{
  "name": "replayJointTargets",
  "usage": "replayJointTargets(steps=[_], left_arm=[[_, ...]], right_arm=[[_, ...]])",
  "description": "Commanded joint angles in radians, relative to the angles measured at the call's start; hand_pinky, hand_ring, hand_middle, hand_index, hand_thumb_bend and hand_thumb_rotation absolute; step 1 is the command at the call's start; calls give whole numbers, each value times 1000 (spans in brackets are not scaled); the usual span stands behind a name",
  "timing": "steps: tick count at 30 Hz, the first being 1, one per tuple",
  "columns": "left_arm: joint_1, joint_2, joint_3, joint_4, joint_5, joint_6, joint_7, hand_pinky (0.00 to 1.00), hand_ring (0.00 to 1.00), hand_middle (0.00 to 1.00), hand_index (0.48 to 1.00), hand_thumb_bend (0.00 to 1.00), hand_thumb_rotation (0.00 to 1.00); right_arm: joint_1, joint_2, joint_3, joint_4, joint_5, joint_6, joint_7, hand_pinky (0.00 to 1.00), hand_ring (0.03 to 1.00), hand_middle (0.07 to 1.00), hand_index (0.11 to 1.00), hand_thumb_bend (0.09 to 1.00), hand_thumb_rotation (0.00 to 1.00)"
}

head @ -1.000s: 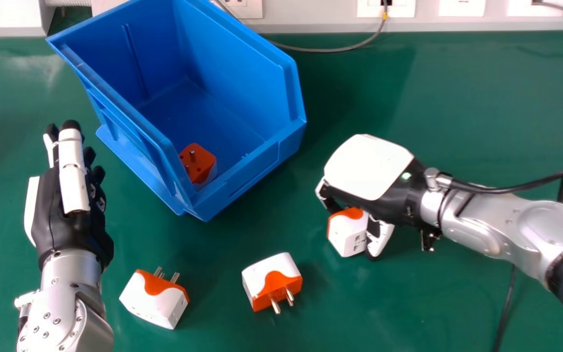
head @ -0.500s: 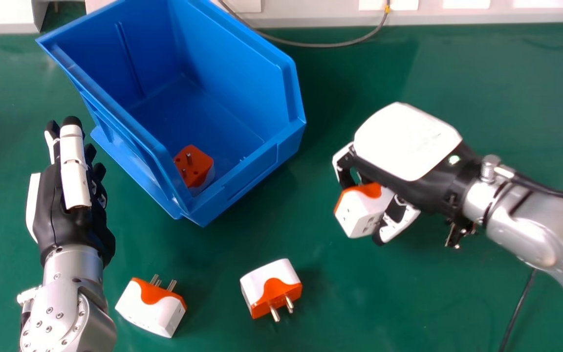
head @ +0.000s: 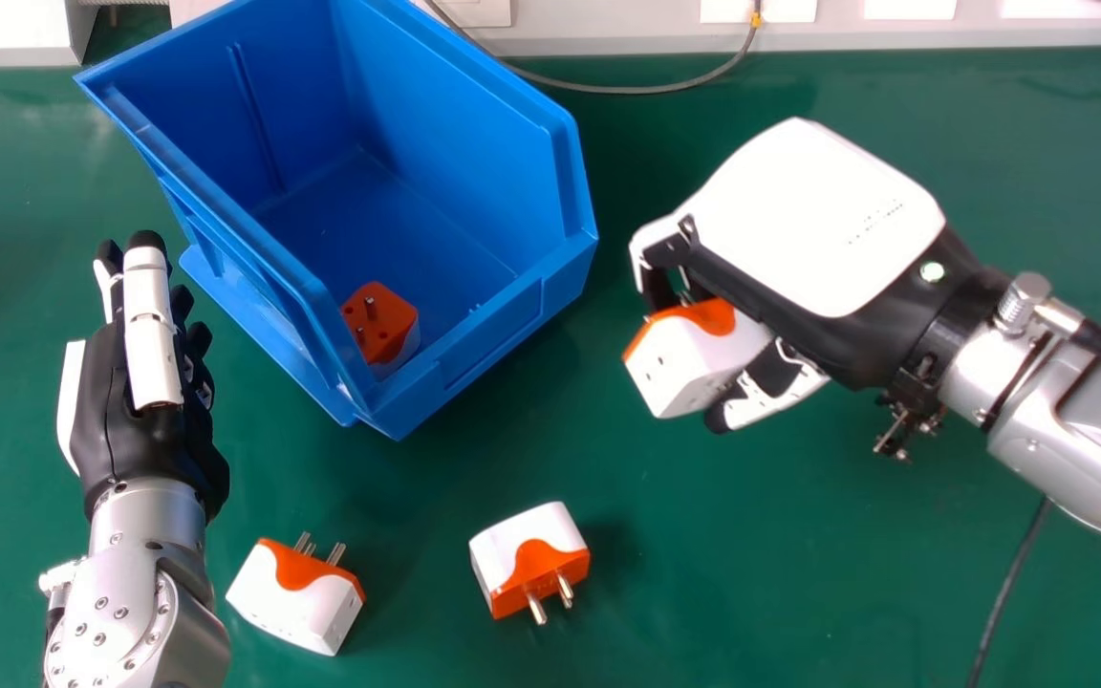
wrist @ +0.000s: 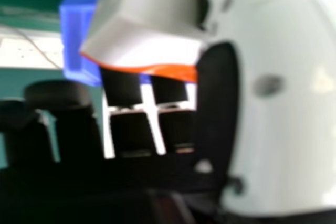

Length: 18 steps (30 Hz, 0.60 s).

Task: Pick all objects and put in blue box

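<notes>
Head view: at three o'clock, a white-and-orange adapter is sitting in the curled fingers of the right hand. A second adapter is lying on the green table at six. At ten, the blue box is holding a third adapter. A fourth adapter is lying between seven and eight. The left hand is idling at nine, fingers released.

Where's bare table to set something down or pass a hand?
Bare table: from the right hand back toward the wall; also between the right loose adapter and the black cable. The blue box has free floor behind its adapter. Tight: between the left hand and the box.
</notes>
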<state>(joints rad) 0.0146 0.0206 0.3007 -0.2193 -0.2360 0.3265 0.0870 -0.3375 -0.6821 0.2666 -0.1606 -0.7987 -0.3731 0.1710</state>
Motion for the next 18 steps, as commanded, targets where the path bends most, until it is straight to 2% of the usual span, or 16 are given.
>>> replayJointTargets(steps=[1,11,18], left_arm=[[-15,11,0,-10,2,-17,-2,1000,1000,1000,1000,266,972],[-13,9,-2,-7,5,-20,0,1000,1000,1000,1000,267,973],[-7,3,-5,-14,6,-19,5,1000,1000,1000,1000,267,973]], right_arm=[[-46,32,-23,-37,37,0,3,30,73,141,469,487,155],[-206,188,30,82,1,-2,-20,36,84,155,469,488,154],[-319,290,76,214,-40,17,-60,45,96,168,469,489,153]])
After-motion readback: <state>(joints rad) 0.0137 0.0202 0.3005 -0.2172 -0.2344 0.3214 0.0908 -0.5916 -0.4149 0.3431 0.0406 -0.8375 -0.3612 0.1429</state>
